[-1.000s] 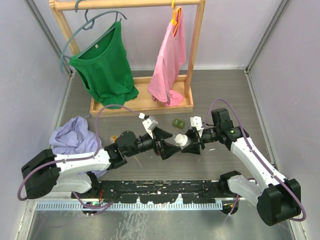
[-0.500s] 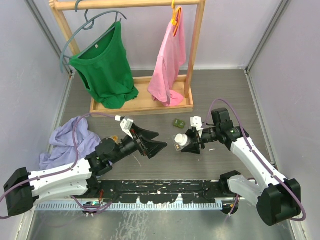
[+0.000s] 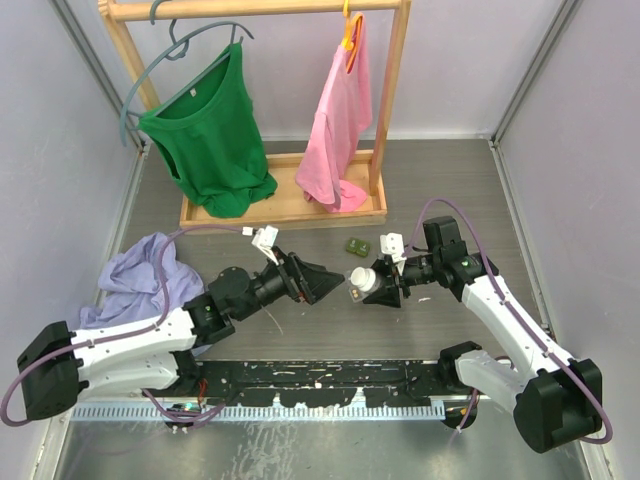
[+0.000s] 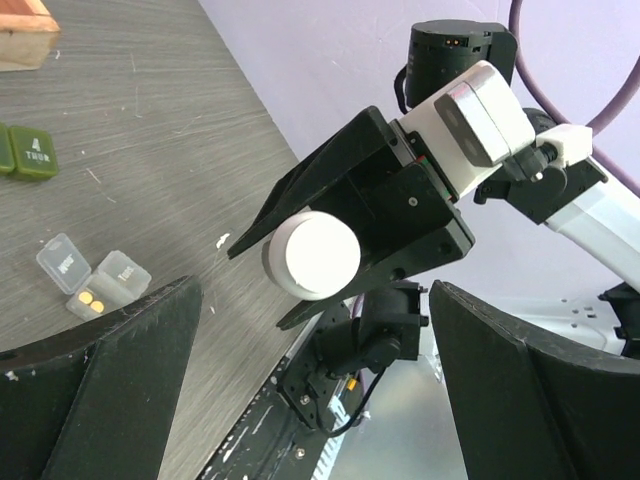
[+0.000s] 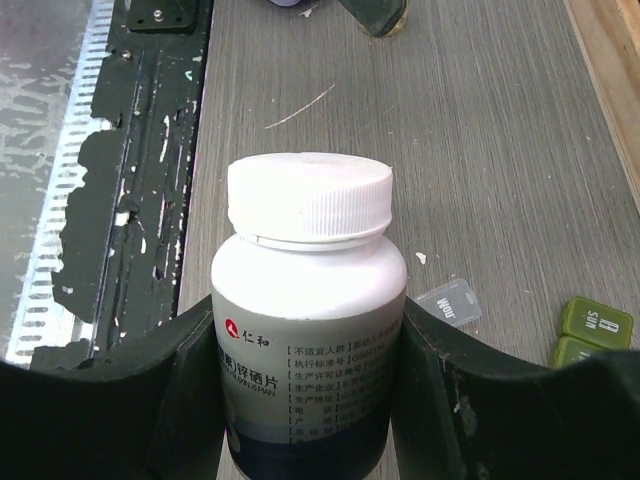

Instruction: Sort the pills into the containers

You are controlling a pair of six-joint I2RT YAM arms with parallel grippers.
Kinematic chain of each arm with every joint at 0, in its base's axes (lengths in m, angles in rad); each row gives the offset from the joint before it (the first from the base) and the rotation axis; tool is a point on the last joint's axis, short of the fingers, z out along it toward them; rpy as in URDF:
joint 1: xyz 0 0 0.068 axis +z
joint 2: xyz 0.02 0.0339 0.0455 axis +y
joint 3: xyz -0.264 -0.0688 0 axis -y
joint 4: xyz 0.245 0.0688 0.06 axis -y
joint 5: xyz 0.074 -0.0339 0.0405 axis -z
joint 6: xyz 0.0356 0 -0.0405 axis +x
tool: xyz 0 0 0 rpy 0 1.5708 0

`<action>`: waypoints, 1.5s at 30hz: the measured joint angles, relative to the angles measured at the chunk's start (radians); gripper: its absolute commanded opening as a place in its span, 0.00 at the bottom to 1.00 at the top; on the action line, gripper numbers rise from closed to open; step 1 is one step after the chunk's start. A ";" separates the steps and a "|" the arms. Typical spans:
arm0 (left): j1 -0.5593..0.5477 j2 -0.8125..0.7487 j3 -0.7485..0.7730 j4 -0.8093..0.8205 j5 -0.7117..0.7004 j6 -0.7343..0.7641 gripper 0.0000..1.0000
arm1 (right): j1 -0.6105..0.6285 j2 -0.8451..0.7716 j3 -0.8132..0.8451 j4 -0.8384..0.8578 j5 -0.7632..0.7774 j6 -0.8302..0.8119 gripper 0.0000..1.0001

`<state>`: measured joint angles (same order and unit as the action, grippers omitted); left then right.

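Observation:
My right gripper (image 5: 305,325) is shut on a white pill bottle (image 5: 305,330) with Chinese print, held above the table with its white ribbed cap (image 5: 308,200) on. The left gripper (image 4: 315,295) stands wide open facing that cap (image 4: 312,255), its fingers apart from it. On the table lies the clear container (image 4: 90,280), open, with two yellow pills (image 4: 88,298) in one compartment. The dark green container (image 4: 25,152) lies farther back. From above, the left gripper (image 3: 325,283) points right at the bottle (image 3: 358,279) in the right gripper (image 3: 380,287), with the green container (image 3: 357,245) behind.
A wooden clothes rack (image 3: 285,212) with a green shirt (image 3: 210,140) and a pink shirt (image 3: 340,120) stands at the back. A lavender cloth (image 3: 145,270) lies crumpled at the left. A black mounting strip (image 3: 320,385) runs along the near edge.
The left gripper drew back left from the bottle cap and stayed wide open, then moved right toward the cap again. The right gripper and bottle stayed put.

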<state>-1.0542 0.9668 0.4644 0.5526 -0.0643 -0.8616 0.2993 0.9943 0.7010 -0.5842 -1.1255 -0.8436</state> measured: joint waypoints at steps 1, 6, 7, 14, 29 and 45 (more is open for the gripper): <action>-0.003 0.014 0.015 -0.005 -0.003 -0.008 0.98 | 0.000 0.000 0.000 0.000 0.002 0.000 0.16; -0.038 0.081 0.084 -0.053 -0.040 -0.023 0.98 | 0.000 0.000 0.000 0.000 0.008 -0.004 0.16; -0.047 0.096 0.101 -0.071 -0.051 -0.026 0.98 | 0.000 0.000 0.000 0.000 0.010 -0.004 0.16; -0.128 0.153 0.245 -0.255 -0.195 -0.045 0.98 | 0.000 0.000 0.000 0.000 0.017 -0.010 0.16; -0.151 0.253 0.344 -0.370 -0.310 -0.130 0.89 | 0.000 0.000 0.000 0.000 0.022 -0.011 0.16; -0.151 0.284 0.367 -0.388 -0.307 -0.179 0.67 | 0.000 0.000 0.000 0.000 0.022 -0.011 0.16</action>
<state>-1.2053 1.2507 0.8310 0.1642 -0.3710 -1.0405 0.2993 0.9943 0.7010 -0.5842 -1.1034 -0.8547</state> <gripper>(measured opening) 0.683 0.588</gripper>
